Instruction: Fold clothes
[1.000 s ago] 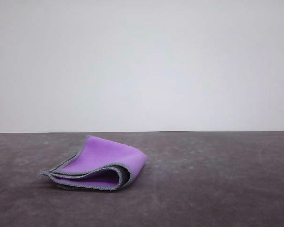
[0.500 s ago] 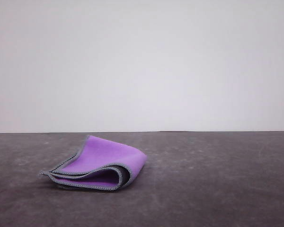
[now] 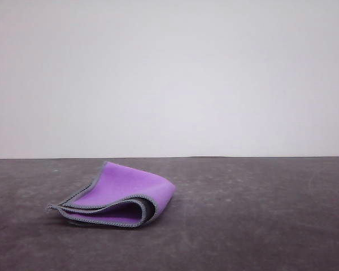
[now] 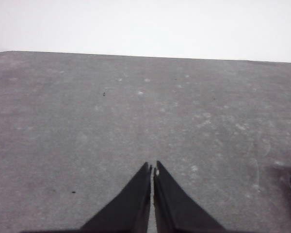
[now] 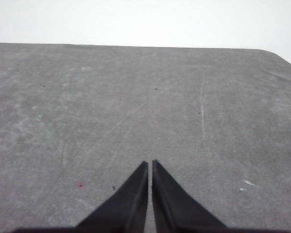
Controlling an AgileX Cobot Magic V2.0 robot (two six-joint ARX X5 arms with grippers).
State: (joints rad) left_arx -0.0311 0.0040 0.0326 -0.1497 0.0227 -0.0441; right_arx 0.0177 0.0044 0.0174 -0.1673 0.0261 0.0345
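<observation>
The cloth [image 3: 121, 195] lies folded on the dark grey surface [image 3: 260, 214], at about 7 o'clock from the middle of the front view. Its bright purple face is turned outward, and a grey stitched hem runs along the stacked edges. The layers curl open at the near right end, showing a dark grey inner face between them. The left end tapers to a flat point.

The left end effector [image 4: 152, 169] is pressed together over bare surface, holding nothing. The right end effector [image 5: 150, 163] is likewise pressed together and empty.
</observation>
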